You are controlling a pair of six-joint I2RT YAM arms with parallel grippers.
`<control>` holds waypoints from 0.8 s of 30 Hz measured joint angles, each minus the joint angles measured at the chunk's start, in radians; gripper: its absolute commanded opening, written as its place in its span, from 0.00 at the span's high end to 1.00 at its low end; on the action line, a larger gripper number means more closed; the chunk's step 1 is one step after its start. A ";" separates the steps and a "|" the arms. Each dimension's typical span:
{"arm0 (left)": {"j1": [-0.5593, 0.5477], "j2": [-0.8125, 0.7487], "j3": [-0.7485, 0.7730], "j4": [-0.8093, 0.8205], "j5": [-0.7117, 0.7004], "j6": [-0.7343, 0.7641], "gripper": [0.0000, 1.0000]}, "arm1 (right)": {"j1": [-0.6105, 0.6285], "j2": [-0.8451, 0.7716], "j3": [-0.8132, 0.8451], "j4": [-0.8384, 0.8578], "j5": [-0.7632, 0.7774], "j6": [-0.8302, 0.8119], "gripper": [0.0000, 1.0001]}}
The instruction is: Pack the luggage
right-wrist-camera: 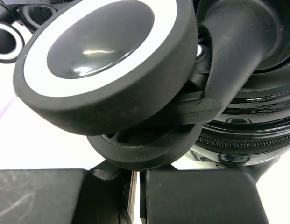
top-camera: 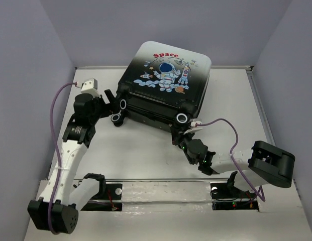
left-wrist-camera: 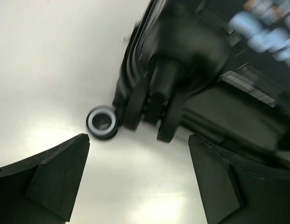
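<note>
The luggage lies flat and closed at the back middle of the table, astronaut print up, wheels toward me. My left gripper is open and empty beside its left wheels. In the left wrist view the gripper is spread over bare table, with a white-ringed wheel and the dark shell just ahead. My right gripper sits low at the right wheel. In the right wrist view the gripper is shut on nothing, directly under that wheel and the zipped shell.
Lilac walls close off the table at the back and both sides. The white table spreads in front of the suitcase. A metal rail with the arm bases runs along the near edge. Purple cables trail from both arms.
</note>
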 measured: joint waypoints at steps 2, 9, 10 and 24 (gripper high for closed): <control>0.012 0.059 -0.040 -0.030 0.024 0.020 0.01 | -0.001 0.000 0.000 -0.004 -0.006 0.000 0.93; 0.014 0.132 -0.040 -0.023 0.125 0.074 0.01 | -0.013 0.000 0.000 -0.007 -0.034 0.000 0.93; 0.014 0.142 -0.036 -0.013 0.130 0.077 0.01 | -0.013 0.000 0.000 -0.007 -0.037 0.000 0.93; 0.015 0.317 0.043 0.035 0.151 0.105 0.64 | -0.019 0.000 0.000 -0.007 -0.061 0.001 0.93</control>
